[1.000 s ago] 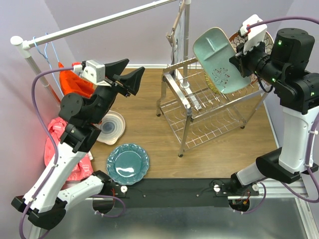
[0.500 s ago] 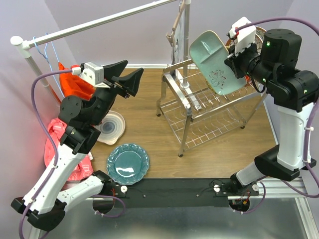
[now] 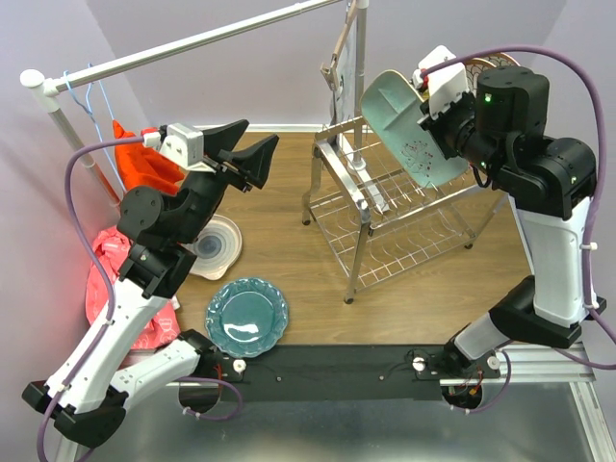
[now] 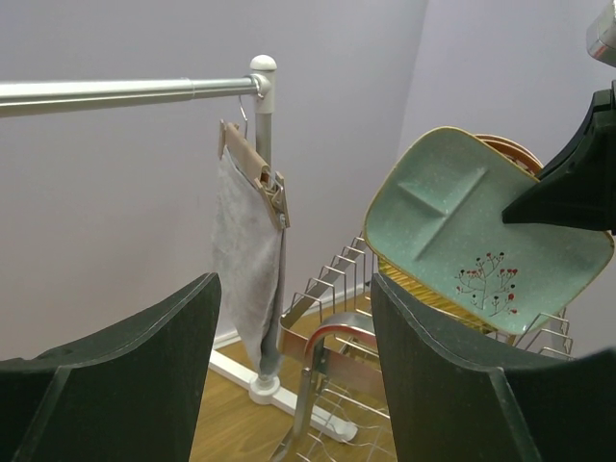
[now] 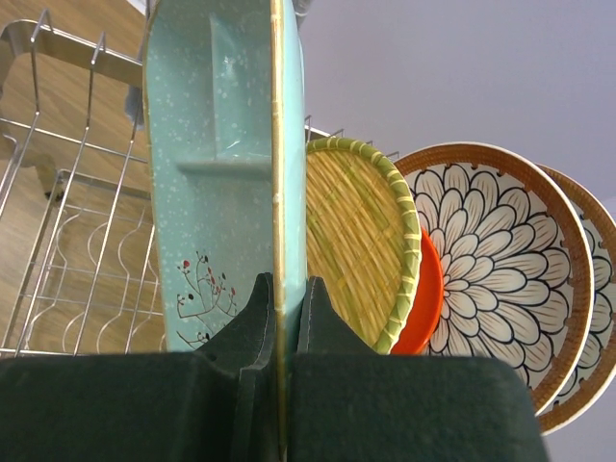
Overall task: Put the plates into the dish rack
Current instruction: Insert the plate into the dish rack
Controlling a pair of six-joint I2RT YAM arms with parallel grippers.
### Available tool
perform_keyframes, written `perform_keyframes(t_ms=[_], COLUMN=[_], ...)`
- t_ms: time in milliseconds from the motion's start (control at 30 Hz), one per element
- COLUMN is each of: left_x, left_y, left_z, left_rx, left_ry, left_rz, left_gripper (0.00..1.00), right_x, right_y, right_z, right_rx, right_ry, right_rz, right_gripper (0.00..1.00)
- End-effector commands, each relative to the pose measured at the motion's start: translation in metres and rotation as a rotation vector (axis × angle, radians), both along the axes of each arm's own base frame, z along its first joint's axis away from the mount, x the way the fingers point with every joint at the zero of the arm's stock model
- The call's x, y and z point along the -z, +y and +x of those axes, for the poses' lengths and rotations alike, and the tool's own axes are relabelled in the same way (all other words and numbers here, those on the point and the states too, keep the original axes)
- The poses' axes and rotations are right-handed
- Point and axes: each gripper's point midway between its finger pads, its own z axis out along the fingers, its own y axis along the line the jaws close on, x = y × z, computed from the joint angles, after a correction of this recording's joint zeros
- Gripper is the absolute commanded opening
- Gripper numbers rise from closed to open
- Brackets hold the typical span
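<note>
Pinching the divided teal plate (image 5: 207, 173) by its rim, my right claw (image 5: 282, 294) presents it edge-on for dish rack (image 3: 359, 231) prongs below.

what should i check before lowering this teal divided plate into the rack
1. Grip: right jaws shut on the divided teal plate rim: ok.
2. Plate above the dish rack: ok.
3. Slot next to the yellow woven plate free: cannot tell, the held plate hides it.
4. Plate seated between prongs: not ok, it hangs in the air.
5. Left jaws open, empty, away from the rack: ok.
</note>
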Motion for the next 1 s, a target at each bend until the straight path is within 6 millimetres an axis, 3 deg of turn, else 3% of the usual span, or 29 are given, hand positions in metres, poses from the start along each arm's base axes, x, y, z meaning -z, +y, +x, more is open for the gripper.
perform_keyframes(t_ms=[0,467,967], left_x=[-0.007,-0.009,-0.004], left_y=[0.008,0.007,0.010], left_z=[-0.002,0.000,-0.001], left_rx=[-0.024,-0.022,-0.028], left_ry=[-0.026,-0.043,-0.043], left_rz=[-0.026,-0.009,-0.012], left_gripper=[0.72,0.72,0.73], right_x=[-0.033,-0.029,-0.021], right_y=[-0.008,-0.024,-0.025], right_z=[0.007,0.009,0.015], right_rx=[0.098,0.201,0.255], right_ry=[-0.132,-0.142,-0.106], right_rz=[0.039,0.034,0.036], right_gripper=[0.00,0.00,0.00])
